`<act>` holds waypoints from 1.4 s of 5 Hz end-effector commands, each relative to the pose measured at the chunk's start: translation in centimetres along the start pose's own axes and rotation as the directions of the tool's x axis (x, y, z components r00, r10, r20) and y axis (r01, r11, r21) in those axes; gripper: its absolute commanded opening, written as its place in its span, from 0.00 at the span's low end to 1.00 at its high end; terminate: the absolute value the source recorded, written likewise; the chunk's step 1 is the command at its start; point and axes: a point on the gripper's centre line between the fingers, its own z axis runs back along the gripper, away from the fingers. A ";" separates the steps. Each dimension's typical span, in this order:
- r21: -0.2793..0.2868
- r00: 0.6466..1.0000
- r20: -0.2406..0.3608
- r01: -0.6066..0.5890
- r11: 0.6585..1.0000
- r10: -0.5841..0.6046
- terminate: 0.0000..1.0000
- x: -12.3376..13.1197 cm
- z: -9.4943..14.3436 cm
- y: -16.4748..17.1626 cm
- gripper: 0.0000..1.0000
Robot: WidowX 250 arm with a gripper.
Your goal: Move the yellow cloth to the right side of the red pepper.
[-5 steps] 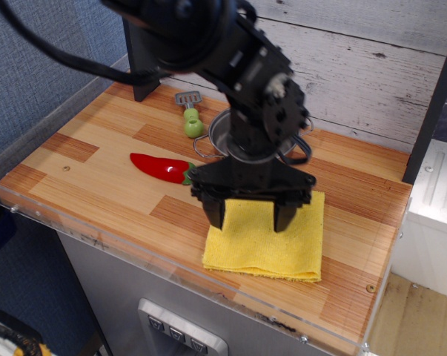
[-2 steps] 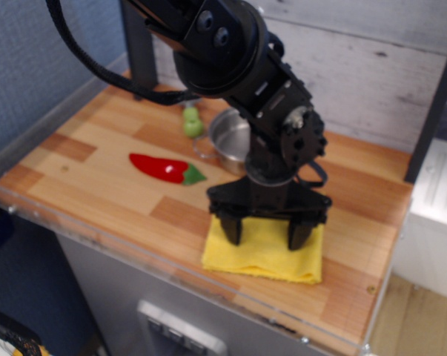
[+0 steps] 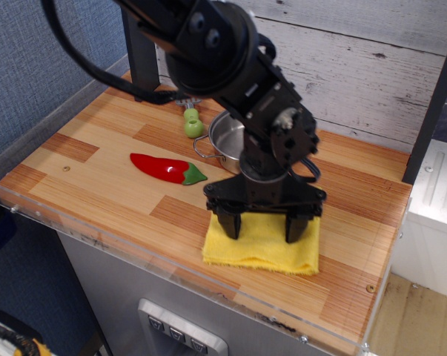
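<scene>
The yellow cloth [image 3: 262, 246] lies flat on the wooden counter near its front edge, to the right of the red pepper [image 3: 164, 168]. The pepper lies on the counter with its green stem end pointing right. My gripper [image 3: 262, 228] hangs over the cloth's middle, pointing down. Its jaws stand wide apart, and both fingertips [image 3: 230, 226] reach down to about the cloth's surface. The fingers hold nothing. The arm hides the far edge of the cloth.
A small steel pot [image 3: 227, 141] stands behind the gripper, partly hidden by the arm. A pale green spatula handle [image 3: 193, 123] lies behind the pepper. A clear acrylic rim [image 3: 134, 256] runs along the counter's front and right edges. A black post [image 3: 141, 70] stands at the back.
The gripper has moved down and a little toward the front over the cloth, jaws staying open. The cloth's near edge looks slightly more bunched. The pepper has not moved.
</scene>
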 end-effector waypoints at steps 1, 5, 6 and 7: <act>0.088 0.996 -0.047 -0.065 0.994 0.069 0.00 1.1 -1.0 5.7 1.00; 0.164 0.972 -0.045 -0.222 0.961 0.232 0.00 4.0 -1.1 12.8 1.00; 0.171 0.958 -0.029 -0.278 0.945 0.287 0.00 6.2 -1.1 14.1 1.00; 0.165 0.948 -0.027 -0.310 0.936 0.319 0.00 7.6 -1.1 14.6 1.00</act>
